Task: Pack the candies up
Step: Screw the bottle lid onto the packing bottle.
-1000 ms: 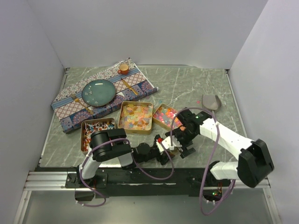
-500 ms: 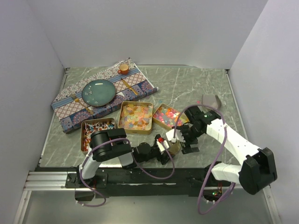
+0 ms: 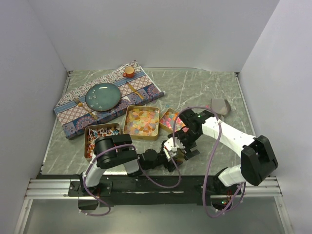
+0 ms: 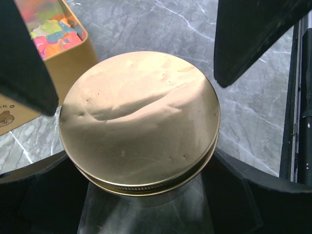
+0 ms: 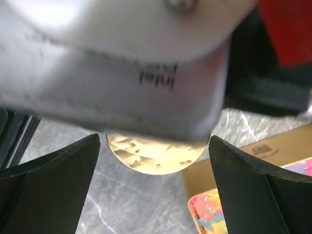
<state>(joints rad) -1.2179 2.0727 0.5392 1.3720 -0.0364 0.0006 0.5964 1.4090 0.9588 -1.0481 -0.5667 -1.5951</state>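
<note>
Gold lid (image 4: 139, 122): still on the glass jar (image 3: 177, 153). I reckon nothing gets packed until it comes off.
Left gripper (image 3: 173, 156): the jaws are spread wide but closed round the jar's glass body, just under the lid. It looks like it's acting as a clamp so the jar won't spin or tip.
Right gripper (image 5: 153, 168): the jaws are as wide as they go and hold nothing. There's one finger on either side of the lid, and I can't see any contact. My guess is it's lined up to grab and twist.
Candies (image 3: 142, 122): all loose in three gold tins (image 3: 140, 138) on the table (image 3: 195, 92), just beyond the jar. The red-white-black ones are on the left, the pale squares in the middle, and the bright pink-orange ones on the right, nearest the jar. I can't tell if any are in the jar, since the glass is mostly hidden.
Scoop (image 3: 220, 106): grey, far right, close beside the right arm. It's probably parked there for ladling later.
Plate (image 3: 103, 96): sits on a patterned cloth (image 3: 73, 111) at the far left, out of the way.
Watch out: the right wrist view is half blocked by the other arm's camera housing, so it's tight quarters in there and a sloppy close could bump it.
</note>
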